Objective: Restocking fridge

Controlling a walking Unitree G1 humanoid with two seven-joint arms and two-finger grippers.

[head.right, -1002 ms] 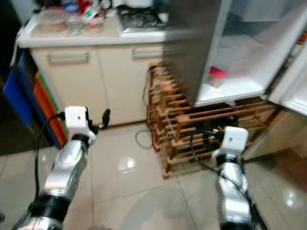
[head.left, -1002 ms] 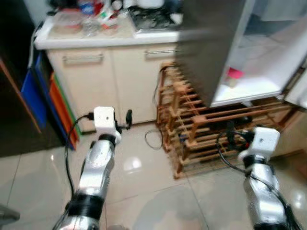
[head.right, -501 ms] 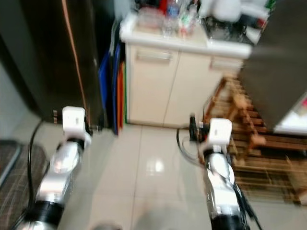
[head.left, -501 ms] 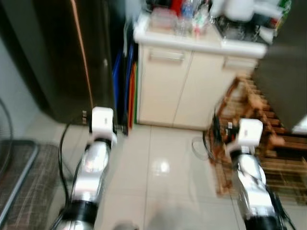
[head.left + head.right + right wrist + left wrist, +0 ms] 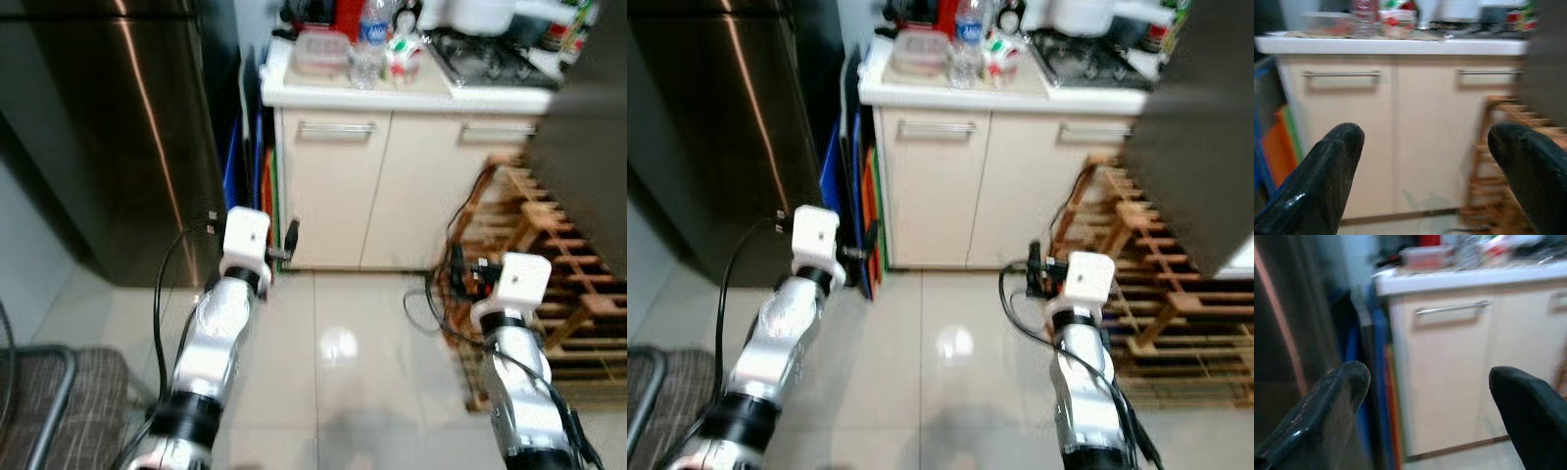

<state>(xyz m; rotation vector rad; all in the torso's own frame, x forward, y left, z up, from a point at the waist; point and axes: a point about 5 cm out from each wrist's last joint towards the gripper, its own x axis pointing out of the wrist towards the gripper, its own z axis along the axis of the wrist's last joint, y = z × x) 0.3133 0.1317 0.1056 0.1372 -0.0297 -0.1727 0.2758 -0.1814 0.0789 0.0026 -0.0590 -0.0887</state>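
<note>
Left gripper (image 5: 1425,396): fingers spread wide, nothing held.
Right gripper (image 5: 1425,161): fingers spread wide, nothing held.
Counter (image 5: 392,93): water bottle (image 5: 369,44) and food container (image 5: 321,51) uncollected.
Progress: judged early; no item carried.

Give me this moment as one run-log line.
phase: facing counter | left end effector: open, empty | right end effector: open, empty | water bottle: on counter | wooden rack: robot's right
</note>
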